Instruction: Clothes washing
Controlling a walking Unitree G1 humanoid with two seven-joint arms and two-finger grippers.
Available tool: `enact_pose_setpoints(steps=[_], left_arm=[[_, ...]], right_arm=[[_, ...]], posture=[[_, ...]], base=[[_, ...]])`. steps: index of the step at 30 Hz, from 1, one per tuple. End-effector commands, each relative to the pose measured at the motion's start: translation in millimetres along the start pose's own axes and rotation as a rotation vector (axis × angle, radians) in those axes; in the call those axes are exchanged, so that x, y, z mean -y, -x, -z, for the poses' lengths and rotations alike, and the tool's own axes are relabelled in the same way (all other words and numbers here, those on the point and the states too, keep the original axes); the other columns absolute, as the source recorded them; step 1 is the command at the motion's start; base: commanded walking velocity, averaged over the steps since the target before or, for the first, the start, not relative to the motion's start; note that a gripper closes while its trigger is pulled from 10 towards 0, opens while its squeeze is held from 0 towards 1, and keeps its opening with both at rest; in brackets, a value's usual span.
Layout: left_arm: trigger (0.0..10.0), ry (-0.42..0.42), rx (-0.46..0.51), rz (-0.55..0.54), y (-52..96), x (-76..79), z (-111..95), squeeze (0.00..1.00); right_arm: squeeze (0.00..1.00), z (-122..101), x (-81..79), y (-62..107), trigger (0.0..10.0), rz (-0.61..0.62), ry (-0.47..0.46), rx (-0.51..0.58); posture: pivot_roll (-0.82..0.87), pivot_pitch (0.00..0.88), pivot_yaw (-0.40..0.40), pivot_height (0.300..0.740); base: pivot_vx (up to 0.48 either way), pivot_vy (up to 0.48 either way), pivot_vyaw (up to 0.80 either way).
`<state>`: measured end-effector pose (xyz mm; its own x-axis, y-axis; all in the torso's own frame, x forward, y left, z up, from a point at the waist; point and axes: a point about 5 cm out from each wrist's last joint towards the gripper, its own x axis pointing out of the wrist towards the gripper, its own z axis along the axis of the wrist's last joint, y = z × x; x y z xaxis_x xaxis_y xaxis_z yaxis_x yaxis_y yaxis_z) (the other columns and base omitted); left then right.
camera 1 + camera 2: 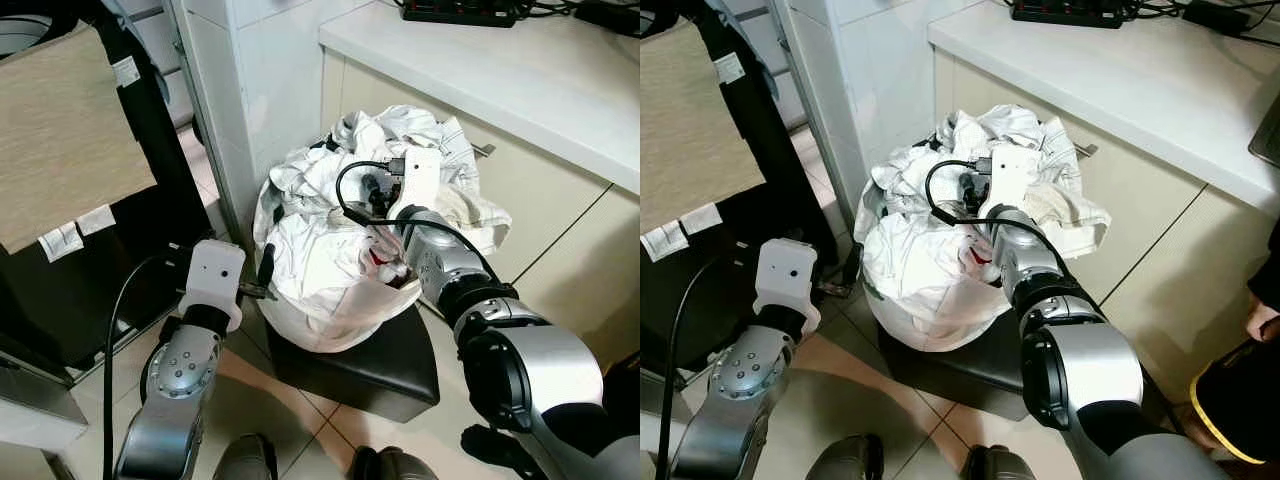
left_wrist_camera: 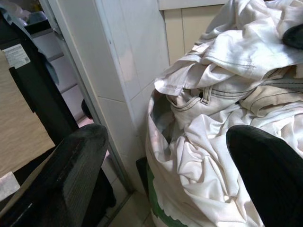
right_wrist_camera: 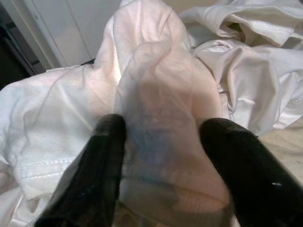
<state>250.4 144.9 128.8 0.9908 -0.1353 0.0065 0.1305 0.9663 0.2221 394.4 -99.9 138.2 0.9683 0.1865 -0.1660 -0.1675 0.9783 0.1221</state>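
A heap of white clothes (image 1: pixel 320 250) fills a white bag (image 2: pixel 161 208) that stands on a low black stool (image 1: pixel 385 365). My right gripper (image 3: pixel 163 125) is pushed into the top of the heap, open around a bunched fold of thin white cloth (image 3: pixel 161 90) that bulges up between the two black fingers (image 3: pixel 106 156). The left gripper (image 1: pixel 262 278) hovers beside the bag's left flank at mid height, open, with nothing between its fingers (image 2: pixel 71 170). More crumpled garments with dark stitched seams (image 2: pixel 222 90) lie on the far side of the heap.
A white counter (image 1: pixel 520 70) with a power strip (image 1: pixel 460 12) runs behind and to the right, over beige cabinet fronts (image 1: pixel 560 220). A white tiled pillar (image 1: pixel 250 90) stands just left of the bag. A black frame with a beige board (image 1: pixel 60 130) is at the left. A person's hand (image 1: pixel 1262 320) is at the right edge.
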Motion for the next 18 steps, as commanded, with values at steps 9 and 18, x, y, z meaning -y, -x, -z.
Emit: enact_pose_setpoints(steps=[9, 18], left_arm=[[10.0, -0.013, 0.013, 0.009, -2.6, -2.1, -6.0, 0.00], [10.0, -0.013, 0.016, 0.024, -5.9, -0.1, -6.9, 0.00]], right_arm=[[0.00, 0.0, -1.4, -0.6, 0.0, 0.001, 0.019, -0.010], [0.00, -12.1, -7.9, -2.8, 0.0, -0.018, 0.083, 0.046]], posture=[[0.11, 0.138, 0.000, 0.740], [0.09, 0.138, 0.013, 0.740]], base=[[0.000, 0.000, 0.00], [0.000, 0.000, 0.00]])
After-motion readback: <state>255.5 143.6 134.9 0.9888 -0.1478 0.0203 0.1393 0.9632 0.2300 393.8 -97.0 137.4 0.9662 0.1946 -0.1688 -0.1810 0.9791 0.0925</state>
